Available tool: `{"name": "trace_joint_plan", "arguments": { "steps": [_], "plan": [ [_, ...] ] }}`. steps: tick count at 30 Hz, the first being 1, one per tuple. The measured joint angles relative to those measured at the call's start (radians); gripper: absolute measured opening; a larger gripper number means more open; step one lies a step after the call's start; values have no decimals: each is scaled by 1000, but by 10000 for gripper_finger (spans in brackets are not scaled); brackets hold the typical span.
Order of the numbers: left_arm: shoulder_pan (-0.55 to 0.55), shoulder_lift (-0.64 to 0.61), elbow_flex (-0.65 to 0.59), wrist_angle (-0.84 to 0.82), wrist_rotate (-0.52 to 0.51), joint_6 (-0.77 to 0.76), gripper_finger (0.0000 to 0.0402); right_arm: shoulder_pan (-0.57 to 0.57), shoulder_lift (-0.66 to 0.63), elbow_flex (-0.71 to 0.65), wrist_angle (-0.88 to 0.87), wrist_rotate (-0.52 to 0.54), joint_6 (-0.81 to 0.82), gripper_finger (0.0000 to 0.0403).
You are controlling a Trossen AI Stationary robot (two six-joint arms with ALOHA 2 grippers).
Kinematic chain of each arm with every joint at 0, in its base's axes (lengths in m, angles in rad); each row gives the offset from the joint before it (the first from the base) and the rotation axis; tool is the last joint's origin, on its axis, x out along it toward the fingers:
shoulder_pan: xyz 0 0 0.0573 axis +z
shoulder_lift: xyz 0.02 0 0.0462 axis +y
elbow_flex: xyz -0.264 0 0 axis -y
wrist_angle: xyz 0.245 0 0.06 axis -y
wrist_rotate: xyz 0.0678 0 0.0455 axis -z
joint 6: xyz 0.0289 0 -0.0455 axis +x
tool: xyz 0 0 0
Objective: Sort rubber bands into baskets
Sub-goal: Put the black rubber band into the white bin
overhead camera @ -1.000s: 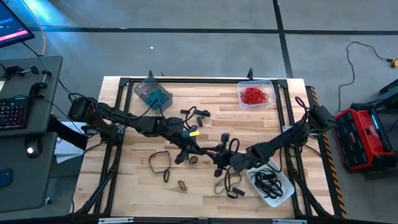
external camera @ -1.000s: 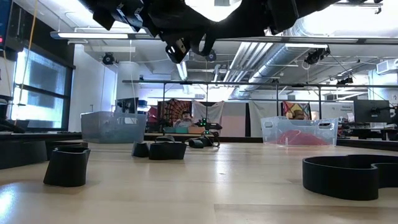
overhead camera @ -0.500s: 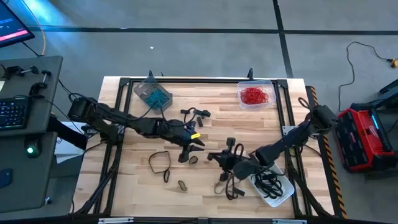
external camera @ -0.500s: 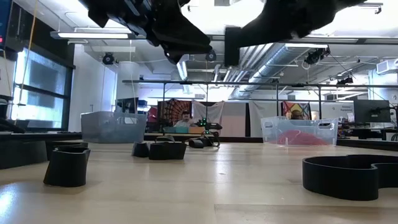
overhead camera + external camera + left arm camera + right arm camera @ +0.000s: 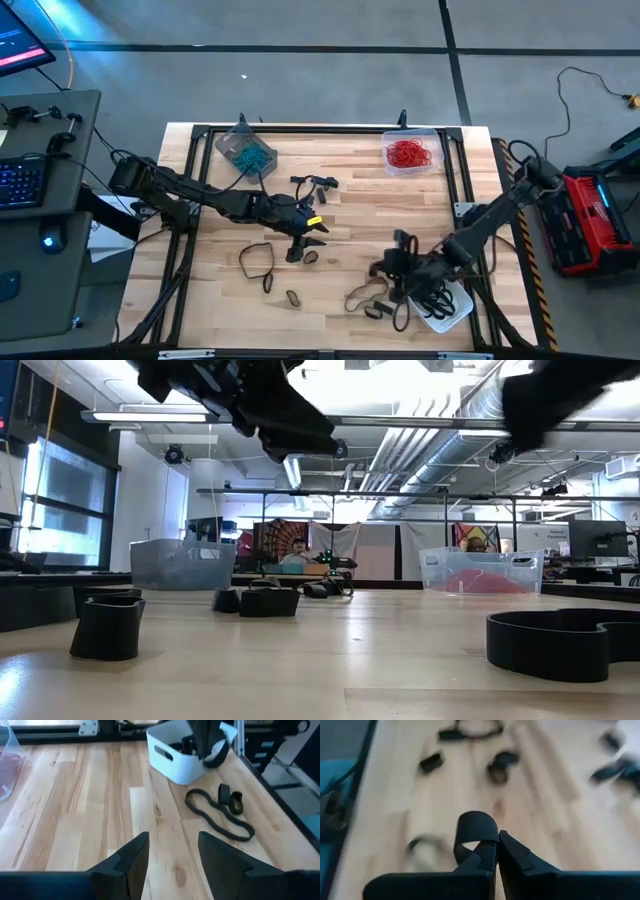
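Observation:
Three baskets stand on the wooden table: one with teal-blue rubber bands (image 5: 245, 150) at the far left, one with red bands (image 5: 410, 152) at the far right, and a white one with black bands (image 5: 440, 297) at the near right. My right gripper (image 5: 393, 268) hovers just left of the white basket, shut on a black band (image 5: 477, 826). My left gripper (image 5: 312, 226) hangs over the table's middle, open, with nothing between its fingers (image 5: 131, 857). Loose dark bands (image 5: 258, 262) lie flat on the wood. My right gripper pinches a black rubber band between its two fingertips. A short folded loop of the band (image 5: 477, 822) stands out past the tips. The rest of the band is hidden by the fingers.
More loose bands lie at the far middle (image 5: 315, 183), near the left gripper (image 5: 310, 257), at the near middle (image 5: 292, 297) and left of the white basket (image 5: 365, 297). A black frame (image 5: 300, 130) borders the table. Bare wood lies between the two far baskets.
The two grippers were together over the table's middle. My left gripper has opened, let go and barely moved. My right gripper has shut on the black band and carried it toward the near right, up to the white basket.

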Motion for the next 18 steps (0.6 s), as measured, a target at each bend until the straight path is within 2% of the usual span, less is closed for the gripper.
{"name": "trace_joint_plan", "arguments": {
  "steps": [7, 13, 18],
  "plan": [
    [0, 0, 0, -58, 0, 28, 164, 96, -20, 15, -245, -158, 312, 0],
    [0, 0, 0, -112, -1, 38, 164, 159, -12, 109, -550, -217, 561, 0],
    [-3, 0, 0, -193, -30, 38, 164, 186, -6, 100, -619, -330, 682, 0]
  ]
}}
